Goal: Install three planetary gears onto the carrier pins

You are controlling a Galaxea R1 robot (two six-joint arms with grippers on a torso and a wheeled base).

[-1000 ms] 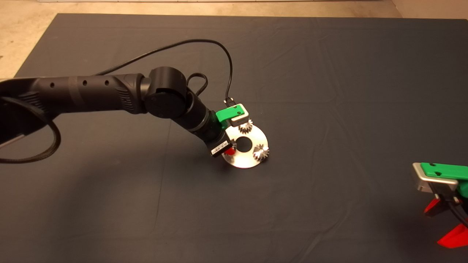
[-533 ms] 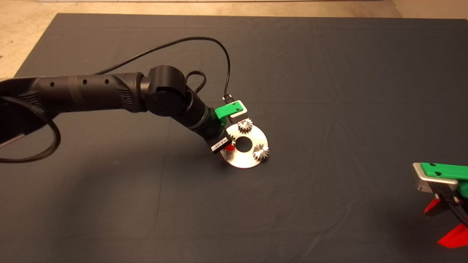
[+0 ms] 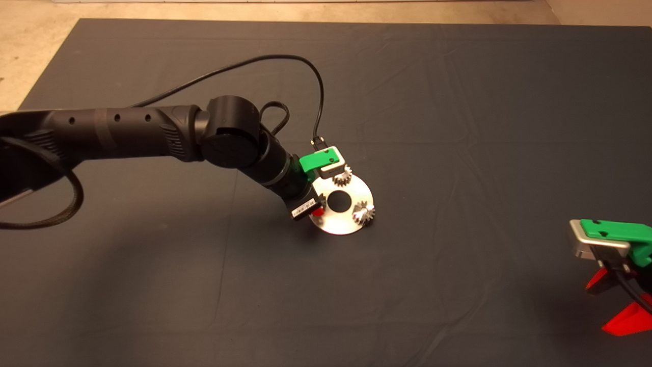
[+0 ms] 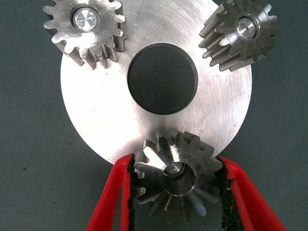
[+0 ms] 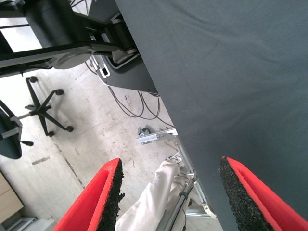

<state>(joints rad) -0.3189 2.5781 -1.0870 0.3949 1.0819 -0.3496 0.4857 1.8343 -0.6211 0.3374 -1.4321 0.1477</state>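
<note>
The silver carrier disc [image 4: 106, 110] lies mid-mat, also in the head view [image 3: 340, 223]. Two planetary gears [image 4: 86, 30] [image 4: 239, 34] sit on carrier pins [image 4: 85, 19], whose shiny tops show in their bores. In the head view these gears show at the disc's far edge [image 3: 342, 178] and right edge [image 3: 363, 212]. A third gear [image 4: 175, 185] sits at the disc's near-left rim, a pin top in its bore. My left gripper [image 4: 175, 163] is shut on it, both pads against its teeth; from above the gripper [image 3: 319, 209] hides it. The right gripper [image 3: 611, 303] stands open at the lower right.
The left arm [image 3: 127, 135] and its black cable [image 3: 285, 58] reach across the left half of the mat. The right wrist view shows the mat's edge [image 5: 159, 91], with floor, a chair base [image 5: 43, 108] and cables beyond.
The left wrist rose slightly half a second ago and has come back down over the disc. The right gripper has shifted a little left and up.
</note>
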